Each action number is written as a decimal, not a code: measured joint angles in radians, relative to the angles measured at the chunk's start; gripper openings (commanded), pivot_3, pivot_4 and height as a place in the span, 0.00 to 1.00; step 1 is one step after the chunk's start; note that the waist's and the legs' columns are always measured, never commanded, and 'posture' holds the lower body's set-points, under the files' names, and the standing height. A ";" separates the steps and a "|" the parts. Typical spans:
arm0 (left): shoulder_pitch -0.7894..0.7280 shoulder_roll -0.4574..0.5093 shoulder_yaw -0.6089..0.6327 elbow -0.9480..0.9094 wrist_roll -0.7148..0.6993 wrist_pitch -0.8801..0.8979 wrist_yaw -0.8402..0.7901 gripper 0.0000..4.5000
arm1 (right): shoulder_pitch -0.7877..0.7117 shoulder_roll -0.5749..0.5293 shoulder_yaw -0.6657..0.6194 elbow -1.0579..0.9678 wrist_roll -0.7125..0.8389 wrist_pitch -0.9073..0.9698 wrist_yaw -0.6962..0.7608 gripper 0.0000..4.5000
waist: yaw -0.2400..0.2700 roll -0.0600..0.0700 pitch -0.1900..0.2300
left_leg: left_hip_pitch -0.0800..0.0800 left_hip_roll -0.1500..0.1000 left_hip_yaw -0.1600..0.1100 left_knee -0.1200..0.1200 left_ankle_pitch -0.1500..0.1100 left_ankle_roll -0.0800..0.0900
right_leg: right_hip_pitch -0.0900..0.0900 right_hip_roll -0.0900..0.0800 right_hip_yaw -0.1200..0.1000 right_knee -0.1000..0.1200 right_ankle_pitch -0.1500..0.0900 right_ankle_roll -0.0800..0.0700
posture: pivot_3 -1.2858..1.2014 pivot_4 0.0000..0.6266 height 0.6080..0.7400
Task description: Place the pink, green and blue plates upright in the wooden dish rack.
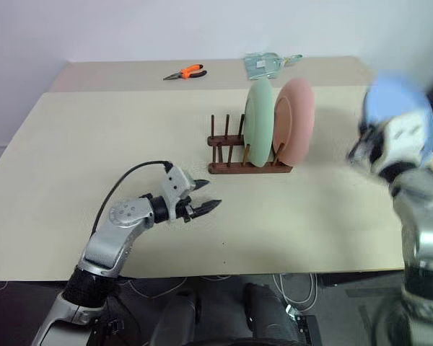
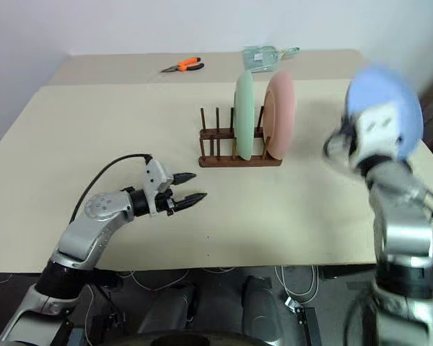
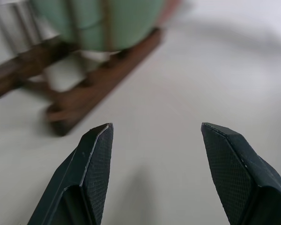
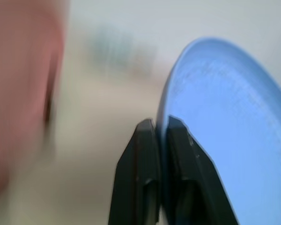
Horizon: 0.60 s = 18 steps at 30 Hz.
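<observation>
Dish rack (image 1: pixel 247 153) standing on the cream bench (image 1: pixel 94 144), toward its far middle. Green plate (image 1: pixel 259 122) upright on edge in the rack, between the pegs. Pink plate (image 1: pixel 296 120) upright just beside it, at the rack's right end, the two plates close together. Several pegs at the rack's left end unoccupied.

Blue plate (image 2: pixel 385 108) held up in the air at the right of the bench, well apart from the rack and above bench level. Right end effector (image 4: pixel 161 129) clenched on the rim of that plate, one black finger on each face, as seen in the right wrist view. Blurred there, so finer detail of the grip not readable.

Left end effector (image 1: pixel 202 197) low over the bench, in front of and to the left of the rack, pointing toward it. Fingers (image 3: pixel 96 154) spread apart, released, grasping nothing. Base rail of the rack and lower edge of the green plate visible past the fingertips in the left wrist view.

Orange-handled pliers (image 1: pixel 186 72) lying at the far edge of the bench, left of centre. Small pale packet (image 1: pixel 263 65) lying near the far edge behind the rack; any print on it too small to read. No brand, label or writing legible on plates, rack or bench.

Black cable (image 1: pixel 130 176) looping from the left wrist.
</observation>
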 measured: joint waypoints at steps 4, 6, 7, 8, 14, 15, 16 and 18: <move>-0.009 0.003 0.052 0.074 0.034 -0.066 0.039 0.68 | -0.255 0.066 -0.062 -0.123 0.320 0.113 -0.035 0.01 | 0.010 -0.005 -0.003 | -0.001 0.001 -0.008 -0.002 0.000 0.000 | 0.001 0.001 -0.006 -0.001 0.001 -0.002 | 0.52 0.24 1.00; -0.005 0.008 0.071 0.097 0.044 -0.087 0.053 0.68 | -0.322 0.146 -0.061 -0.135 0.499 0.174 -0.091 0.01 | 0.008 -0.005 -0.003 | -0.001 0.000 -0.006 -0.002 0.000 0.000 | 0.001 -0.001 -0.004 -0.002 0.002 -0.002 | 0.52 0.24 1.00; -0.002 0.009 0.076 0.101 0.049 -0.095 0.057 0.68 | -0.351 0.200 -0.051 -0.135 0.579 0.197 -0.134 0.01 | 0.006 -0.005 -0.003 | -0.001 0.000 -0.006 -0.002 0.000 0.000 | 0.001 -0.002 -0.003 -0.002 0.002 -0.002 | 0.52 0.24 1.00; 0.002 0.008 0.075 0.101 0.053 -0.100 0.059 0.68 | -0.371 0.244 -0.035 -0.137 0.649 0.211 -0.174 0.01 | 0.005 -0.004 -0.002 | -0.001 -0.001 -0.006 -0.002 0.000 0.000 | 0.000 -0.002 -0.002 -0.002 0.002 -0.002 | 0.52 0.24 1.00; 0.031 -0.008 0.081 0.097 0.059 -0.115 0.069 0.68 | -0.403 0.527 0.106 -0.108 0.909 0.222 -0.383 0.01 | 0.001 -0.003 -0.003 | -0.001 -0.001 -0.006 -0.002 0.000 0.000 | -0.003 -0.001 -0.002 0.003 0.002 -0.002 | 0.52 0.24 1.00; 0.035 -0.014 0.082 0.094 0.058 -0.115 0.070 0.68 | -0.402 0.560 0.142 -0.081 0.925 0.225 -0.415 0.01 | 0.000 -0.004 -0.003 | -0.001 -0.001 -0.005 -0.002 0.000 0.000 | -0.005 -0.002 -0.001 0.006 0.002 -0.002 | 0.52 0.24 1.00; 0.038 -0.014 0.083 0.091 0.058 -0.115 0.070 0.68 | -0.401 0.584 0.164 -0.056 0.933 0.226 -0.442 0.01 | 0.000 -0.004 -0.003 | -0.001 -0.001 -0.005 -0.002 0.000 0.000 | -0.006 -0.002 -0.001 0.008 0.002 -0.002 | 0.52 0.24 1.00; 0.051 -0.012 0.100 0.086 0.055 -0.117 0.069 0.68 | -0.394 0.605 0.188 -0.009 0.936 0.223 -0.479 0.01 | 0.002 -0.004 -0.003 | -0.001 -0.001 -0.004 -0.002 0.000 -0.001 | -0.006 -0.001 -0.001 0.009 0.002 -0.002 | 0.52 0.24 1.00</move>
